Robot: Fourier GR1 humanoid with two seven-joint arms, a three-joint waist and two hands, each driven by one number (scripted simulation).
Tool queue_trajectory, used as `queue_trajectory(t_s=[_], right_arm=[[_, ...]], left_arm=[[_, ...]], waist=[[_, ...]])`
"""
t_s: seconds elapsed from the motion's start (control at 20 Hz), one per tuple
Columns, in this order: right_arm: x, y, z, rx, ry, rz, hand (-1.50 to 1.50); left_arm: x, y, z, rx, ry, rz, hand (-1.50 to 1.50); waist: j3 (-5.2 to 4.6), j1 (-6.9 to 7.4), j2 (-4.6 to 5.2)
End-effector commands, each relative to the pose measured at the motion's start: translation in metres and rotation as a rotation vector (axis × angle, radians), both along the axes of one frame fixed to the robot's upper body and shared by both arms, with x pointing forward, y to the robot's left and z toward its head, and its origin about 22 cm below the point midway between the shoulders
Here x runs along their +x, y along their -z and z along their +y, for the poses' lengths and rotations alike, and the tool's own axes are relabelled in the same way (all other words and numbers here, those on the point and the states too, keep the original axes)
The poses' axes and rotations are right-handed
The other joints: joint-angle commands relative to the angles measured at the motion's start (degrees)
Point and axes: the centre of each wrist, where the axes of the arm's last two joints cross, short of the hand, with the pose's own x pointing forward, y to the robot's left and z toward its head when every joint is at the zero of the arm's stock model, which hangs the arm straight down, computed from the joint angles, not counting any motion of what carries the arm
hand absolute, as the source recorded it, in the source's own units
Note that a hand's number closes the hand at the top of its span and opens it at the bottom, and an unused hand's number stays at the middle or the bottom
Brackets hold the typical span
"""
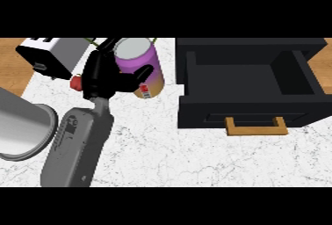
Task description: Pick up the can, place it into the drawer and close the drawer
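The can (144, 61) is purple with a grey lid and an orange band low down, and it stands on the white marble counter left of the drawer. My left hand (102, 80) is against the can's left side. Its thumb (144, 71) curls across the can's front and its fingers (97, 59) rise along the can's far left, so the hand is shut on the can. The black drawer (194, 112) is pulled open at the right, its inside bare, with a wooden handle (256, 126) on its front. My right hand does not show.
A black and white box-shaped appliance (48, 55) stands at the back left. A small red object (76, 82) lies just left of my hand. A large grey cylinder (23, 127) fills the left edge. Wooden surface (9, 66) borders the counter.
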Motion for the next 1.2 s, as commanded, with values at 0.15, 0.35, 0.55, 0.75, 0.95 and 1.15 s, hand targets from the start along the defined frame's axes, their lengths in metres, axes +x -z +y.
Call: queue_trajectory(t_s=[0.15, 0.35, 0.55, 0.75, 0.95, 1.15], right_arm=[[0.008, 0.004, -0.003, -0.010, -0.003, 0.009, -1.50], [0.001, 0.014, 0.007, 0.001, -0.019, -0.007, -1.50], [0.011, 0.004, 0.001, 0.007, -0.020, -0.030, -1.50], [0.019, -0.005, 0.015, 0.003, -0.029, -0.009, -1.50], [0.027, 0.003, 0.009, 0.003, -0.014, -0.012, -1.50], [0.011, -0.005, -0.001, 0.010, -0.001, -0.015, -1.50]], left_arm=[[0.009, -0.032, -0.040, 0.039, 0.011, 0.007, 1.50], [0.018, -0.047, -0.055, 0.028, 0.018, -0.004, 1.50], [0.038, -0.079, -0.083, 0.047, -0.007, -0.011, 1.50], [0.036, -0.075, -0.106, 0.061, -0.012, -0.015, 1.50], [0.045, -0.089, -0.118, 0.075, 0.006, -0.013, 1.50], [0.066, -0.078, -0.113, 0.081, 0.026, -0.009, 1.50]], waist=[[0.01, -0.18, 0.09], [0.03, -0.69, 0.06], [0.01, -0.88, 0.26], [0.00, -0.98, 0.26], [0.01, -0.83, 0.28], [0.00, -1.78, 0.49]])
